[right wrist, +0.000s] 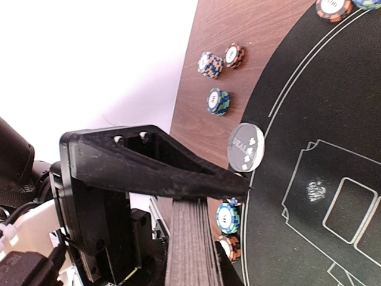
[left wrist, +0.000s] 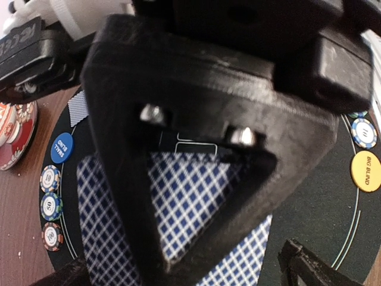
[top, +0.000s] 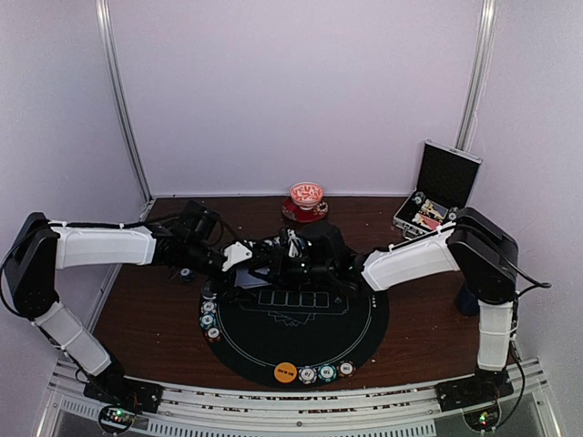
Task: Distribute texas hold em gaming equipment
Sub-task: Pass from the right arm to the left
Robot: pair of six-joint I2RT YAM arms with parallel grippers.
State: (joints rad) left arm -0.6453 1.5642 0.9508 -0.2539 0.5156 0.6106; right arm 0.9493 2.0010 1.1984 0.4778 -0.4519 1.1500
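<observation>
A deck of blue-checked playing cards [right wrist: 189, 250] is being gripped edge-on by the right gripper [right wrist: 231, 190], whose jaws are being pressed closed on it, one black finger lying across the deck's top edge. The left gripper [left wrist: 178, 265] is being held wide open just beside it, a finger standing off each side of the card backs; whether they are touching the cards cannot be told. The deck is being held above the far edge of the round black mat [top: 364, 319], where the two arms are meeting. Along the mat's rim, a clear dealer disc [right wrist: 245, 146], a blue small-blind disc [left wrist: 62, 147] and a yellow big-blind disc [left wrist: 365, 171] are lying, with striped-edge chips [left wrist: 50, 177] beside them.
</observation>
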